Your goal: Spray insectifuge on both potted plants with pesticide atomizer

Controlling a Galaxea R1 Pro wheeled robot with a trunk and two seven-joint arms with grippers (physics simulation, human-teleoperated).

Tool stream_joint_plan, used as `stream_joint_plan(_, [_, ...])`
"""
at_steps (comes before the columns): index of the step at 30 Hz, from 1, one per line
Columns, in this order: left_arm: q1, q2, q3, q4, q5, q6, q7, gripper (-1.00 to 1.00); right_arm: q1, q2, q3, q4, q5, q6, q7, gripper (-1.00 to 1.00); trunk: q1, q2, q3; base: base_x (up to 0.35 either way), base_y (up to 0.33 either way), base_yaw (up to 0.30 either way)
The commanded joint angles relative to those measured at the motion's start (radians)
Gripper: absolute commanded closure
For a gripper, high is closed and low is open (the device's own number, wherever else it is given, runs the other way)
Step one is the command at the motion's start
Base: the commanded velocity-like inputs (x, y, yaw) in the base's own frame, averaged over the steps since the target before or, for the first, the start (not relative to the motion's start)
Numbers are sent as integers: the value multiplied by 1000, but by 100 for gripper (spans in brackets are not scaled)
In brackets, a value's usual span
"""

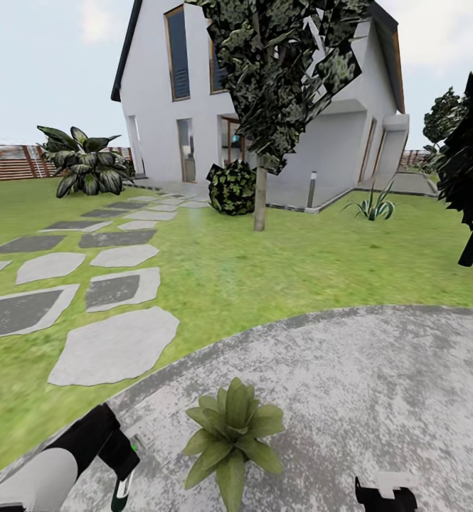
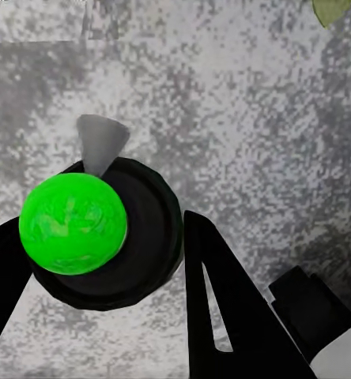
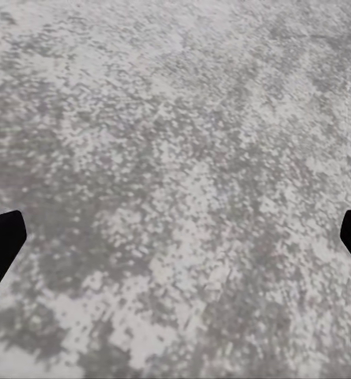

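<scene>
Sprayer: the pesticide atomizer sits between the fingers of the left end effector, seen end-on in the left wrist view as a black round body with a green cap and a grey nozzle cone; it is held low over the patio, just beside the plant.
Left end effector: closed on the sprayer, fingers against its sides.
Right end effector: the right end effector is spread wide and empty above bare paving.
Risk: as a judgement, the nozzle seems aimed at the paving, so spray could miss the leaves; a slack grip could let the sprayer slip.
Count, potted plants: one potted plant visible, its pot hidden by leaves.
Count, sprayers: one.
Count, end effectors: two.
</scene>
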Motion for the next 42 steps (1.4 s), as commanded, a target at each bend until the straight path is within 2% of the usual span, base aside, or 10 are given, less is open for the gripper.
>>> stream_joint_plan(1, [-2,0,5,-2,-3,9,-5,100,-1,0,-6,1,11,-3,-4,-100,0,0,-2,-3,10,0])
stream_joint_plan(4, [-6,-2,3,-3,-4,11,-6,100,-1,-4,-10,-1,3,-3,-4,-100,0,0,-6,-1,4,0])
stream_joint_plan(6, [-10,-6,3,-5,-6,15,-7,100,-1,-7,-11,-16,-57,-3,-2,-100,7,-14,-15,0,0,0])
stream_joint_plan(10, [-17,-15,0,-10,-7,18,-9,100,-1,-7,-9,-148,-119,0,2,-100,23,-42,-34,0,0,0])
stream_joint_plan(15, [-22,-18,-2,-62,-6,20,-11,100,-1,-2,-5,-202,-123,2,3,-100,42,-77,-56,0,0,0])
stream_joint_plan(28, [-20,-24,-3,-78,-6,20,-12,100,-1,-4,-2,-144,-118,0,4,-100,92,-168,-98,0,0,0])
stream_joint_plan(31, [-22,-39,-13,-79,-7,22,-41,100,-1,-4,-2,-127,-119,0,4,-100,103,-189,-107,0,0,0])
stream_joint_plan(35, [-23,-58,-43,-80,-11,29,-73,100,-1,-4,-2,-120,-120,0,4,-100,105,-190,-123,0,0,0])
stream_joint_plan(39, [-21,-49,-50,-80,-11,60,-78,100,-1,-4,-2,-119,-120,0,4,-100,107,-191,-138,0,0,-22])
stream_joint_plan(42, [-14,-20,-51,-79,-12,65,-78,100,-1,-4,-2,-119,-120,0,2,-100,108,-192,-150,0,0,-229])
